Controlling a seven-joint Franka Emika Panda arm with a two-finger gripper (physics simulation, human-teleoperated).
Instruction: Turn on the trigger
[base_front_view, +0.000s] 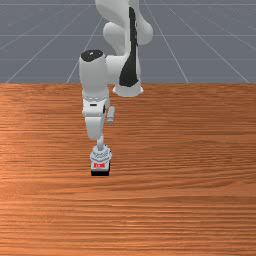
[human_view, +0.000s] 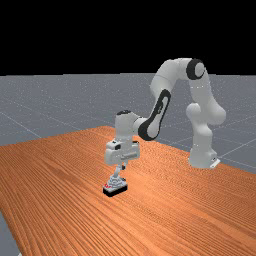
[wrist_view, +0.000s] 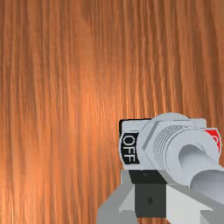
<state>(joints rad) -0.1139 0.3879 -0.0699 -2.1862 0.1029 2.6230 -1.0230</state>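
My gripper (base_front_view: 94, 126) hangs just above and behind the toggle switch (base_front_view: 101, 155) in the front view, its hand overlapping the lever (base_front_view: 100, 142). In the far view the gripper (human_view: 121, 152) is right over the switch; the lever (human_view: 117, 171) rises from it, leaning slightly right, away from the red label (human_view: 107, 185). The wrist view has the gripper (wrist_view: 150, 192) against the picture of the switch (wrist_view: 172, 138), with the grey lever (wrist_view: 205, 171) beside it and a black OFF label (wrist_view: 129, 148) visible. Whether hand and lever touch, I cannot tell.
The switch's black base stands on the wooden table (base_front_view: 185, 200). Behind it in the front view, the arm's base (base_front_view: 128, 90) stands at the table's back edge. The far view has the arm (human_view: 161, 110) arching over from the right.
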